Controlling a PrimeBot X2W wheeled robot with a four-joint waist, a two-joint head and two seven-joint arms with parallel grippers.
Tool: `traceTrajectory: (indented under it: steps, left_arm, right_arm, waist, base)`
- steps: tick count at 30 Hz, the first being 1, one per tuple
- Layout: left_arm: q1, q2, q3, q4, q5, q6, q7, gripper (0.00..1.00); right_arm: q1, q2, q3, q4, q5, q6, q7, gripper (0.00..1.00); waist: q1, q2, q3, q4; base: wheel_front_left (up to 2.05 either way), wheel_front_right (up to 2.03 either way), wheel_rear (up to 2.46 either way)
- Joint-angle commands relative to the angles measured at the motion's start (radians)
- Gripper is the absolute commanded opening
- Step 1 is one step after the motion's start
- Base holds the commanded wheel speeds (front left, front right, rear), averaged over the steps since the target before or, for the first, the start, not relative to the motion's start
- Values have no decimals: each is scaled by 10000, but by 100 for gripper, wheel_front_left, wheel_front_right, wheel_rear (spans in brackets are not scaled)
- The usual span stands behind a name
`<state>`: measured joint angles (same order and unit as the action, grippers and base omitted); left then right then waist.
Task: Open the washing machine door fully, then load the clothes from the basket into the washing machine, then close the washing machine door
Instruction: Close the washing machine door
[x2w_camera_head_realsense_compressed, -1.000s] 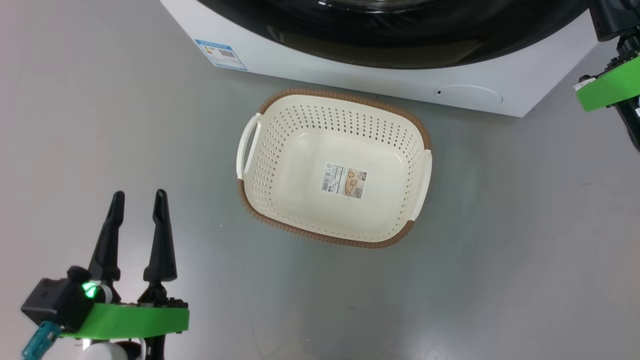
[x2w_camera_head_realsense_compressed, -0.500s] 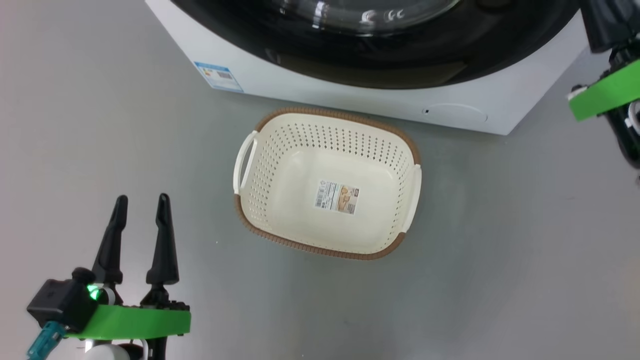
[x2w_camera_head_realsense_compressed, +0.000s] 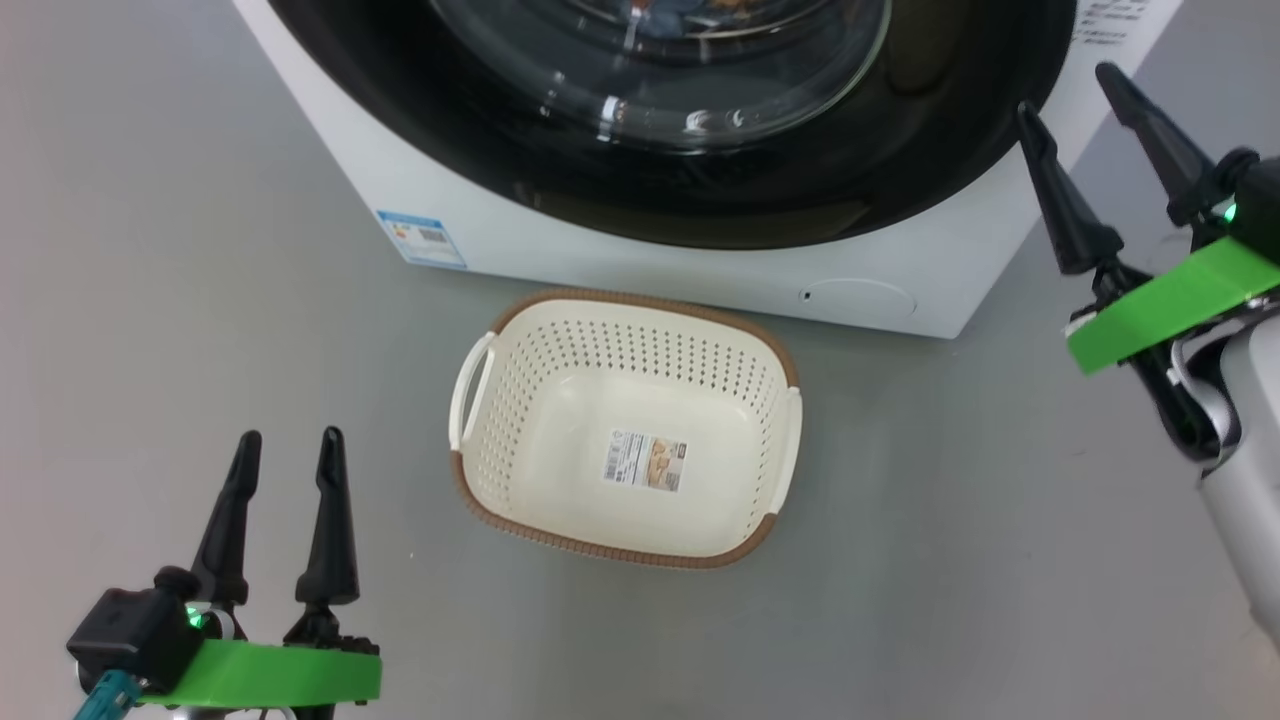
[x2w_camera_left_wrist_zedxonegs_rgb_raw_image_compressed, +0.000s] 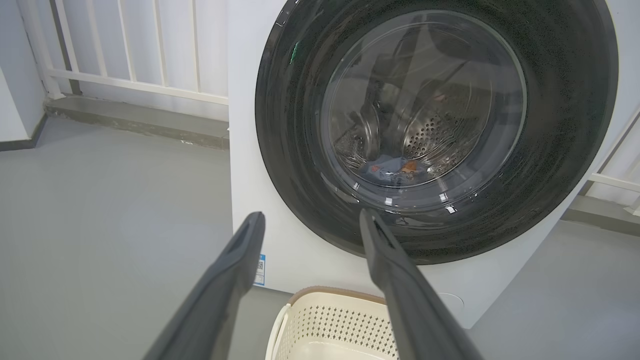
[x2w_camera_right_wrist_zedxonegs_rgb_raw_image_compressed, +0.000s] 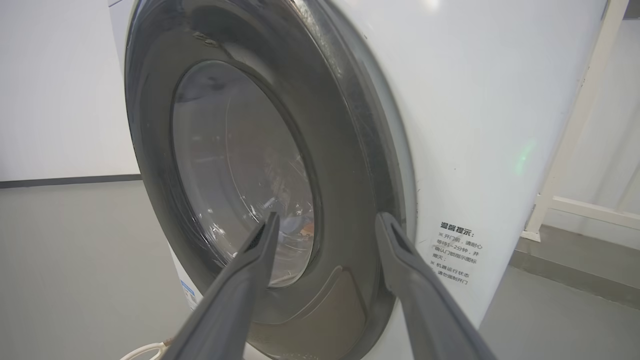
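The washing machine (x2w_camera_head_realsense_compressed: 560, 250) stands at the top of the head view, and its black-rimmed door (x2w_camera_head_realsense_compressed: 940, 130) lies closed flat against the front. Through the door glass the light blue clothes (x2w_camera_left_wrist_zedxonegs_rgb_raw_image_compressed: 395, 170) lie in the steel drum. On the floor before the machine sits the cream basket (x2w_camera_head_realsense_compressed: 500, 430), with just a label sticker on its bottom. My left gripper (x2w_camera_head_realsense_compressed: 290, 435) is open at the lower left, well clear of the basket. My right gripper (x2w_camera_head_realsense_compressed: 1062, 87) is open beside the door's right rim, holding nothing. The right wrist view has its fingertips (x2w_camera_right_wrist_zedxonegs_rgb_raw_image_compressed: 328, 216) apart just short of the door (x2w_camera_right_wrist_zedxonegs_rgb_raw_image_compressed: 345, 150).
Grey floor surrounds the machine and basket. A blue energy label (x2w_camera_head_realsense_compressed: 422, 238) and a round cap (x2w_camera_head_realsense_compressed: 860, 298) sit low on the machine's front, with a warning label (x2w_camera_right_wrist_zedxonegs_rgb_raw_image_compressed: 457, 252) to the right of the door. A white railing (x2w_camera_left_wrist_zedxonegs_rgb_raw_image_compressed: 125, 50) runs behind the machine on the left.
The head camera has tilted, so more of the door shows and the basket sits lower. My right gripper has come in from the right edge, fingers spread. The left gripper is unchanged.
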<state>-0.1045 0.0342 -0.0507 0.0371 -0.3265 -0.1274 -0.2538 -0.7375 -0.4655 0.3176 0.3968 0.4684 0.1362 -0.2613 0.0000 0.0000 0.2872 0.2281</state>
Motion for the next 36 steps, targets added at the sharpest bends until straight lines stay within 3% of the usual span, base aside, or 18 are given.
traceTrajectory:
  steps: [1,17,36]
  left_arm:
    - [40,267,370,-180,190,-33,-80,100]
    - [497,567,428,-177,349,-33,-80,100]
    - [946,497,608,-111,288,-33,-80,100]
  right_arm:
    - [409,62,31,-308,19,-55,-5,100]
    - [2786,841,-791,-1118,-141,-55,-5,100]
    - [5300,1835,-1773,-2317,-38,-55,-5,100]
  waist:
    - [0,0,-362,-271]
    - [0,0,-1529,-1229]
    - [0,0,-2217,-2088]
  base:
    - [0,0,0]
    - [0,0,0]
    - [0,0,0]
